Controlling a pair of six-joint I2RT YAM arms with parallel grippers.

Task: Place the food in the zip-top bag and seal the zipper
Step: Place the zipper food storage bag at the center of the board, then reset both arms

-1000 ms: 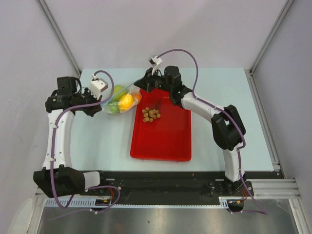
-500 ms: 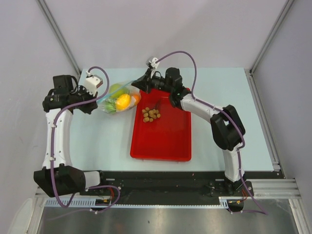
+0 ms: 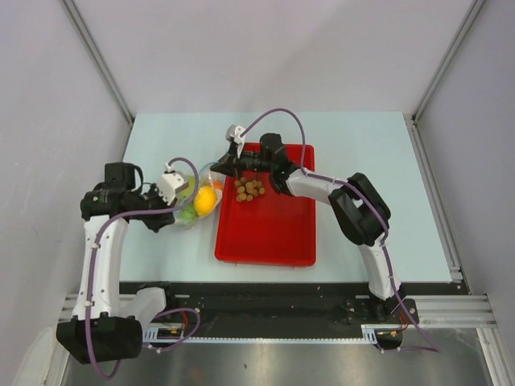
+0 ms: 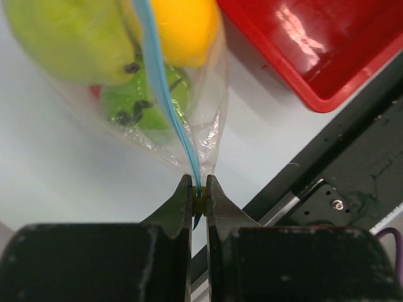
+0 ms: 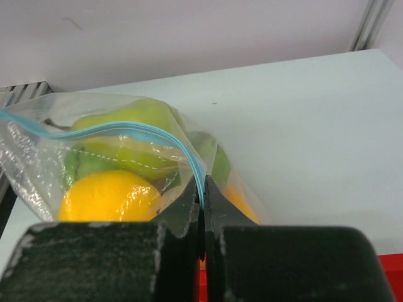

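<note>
The zip-top bag (image 3: 195, 199) is thin, soft and floppy, and likely slippery; the fruit makes it sag; the best place to hold it is the firmer blue zipper (image 4: 160, 88). The left claw (image 4: 199, 189) pinches 1 end of the zipper; the right claw (image 5: 201, 192) pinches it farther along. The bag sits between them, just left of the red tray (image 3: 273, 233), over the bench (image 3: 362, 145). Inside are a yellow lemon (image 5: 107, 195) and green fruits (image 4: 75, 38); brown nuts (image 3: 249, 189) lie in the tray.

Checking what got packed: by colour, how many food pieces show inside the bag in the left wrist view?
yellow fruit: 1
green fruits: 2
red piece, only a sliver showing: 1
Total seen in the zip-top bag: 4
</note>
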